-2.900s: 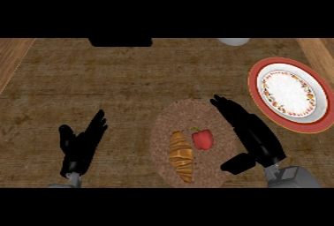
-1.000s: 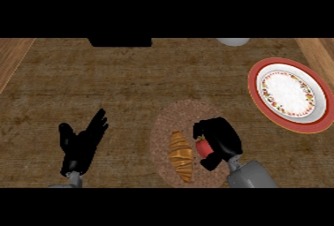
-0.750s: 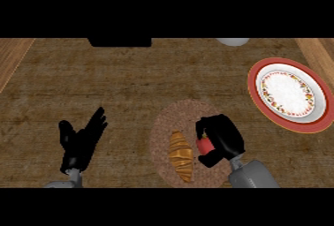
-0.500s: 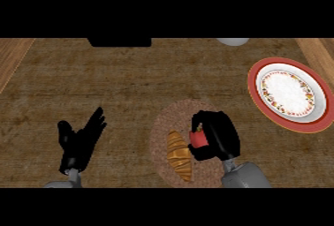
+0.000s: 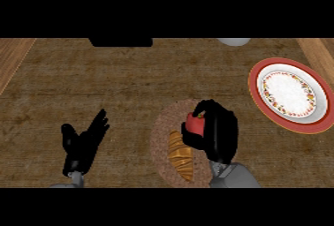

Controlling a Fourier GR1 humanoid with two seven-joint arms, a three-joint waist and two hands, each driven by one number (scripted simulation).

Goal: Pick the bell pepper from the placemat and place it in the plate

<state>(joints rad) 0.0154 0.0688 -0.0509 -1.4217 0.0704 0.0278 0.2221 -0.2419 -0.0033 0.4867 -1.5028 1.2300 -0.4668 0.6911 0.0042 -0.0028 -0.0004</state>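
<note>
Just beside the croissant [image 5: 180, 154], pepper [image 5: 194, 124] in right hand [image 5: 218, 130].

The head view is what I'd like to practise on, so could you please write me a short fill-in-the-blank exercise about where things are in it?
1. The right hand is curled round the red ____.
2. The croissant lies on the woven ____.
3. The plate with the red rim lies to the ____ of the placemat.
4. The left hand, fingers straight, holds ____.

Missing words: bell pepper; placemat; right; nothing.
</note>
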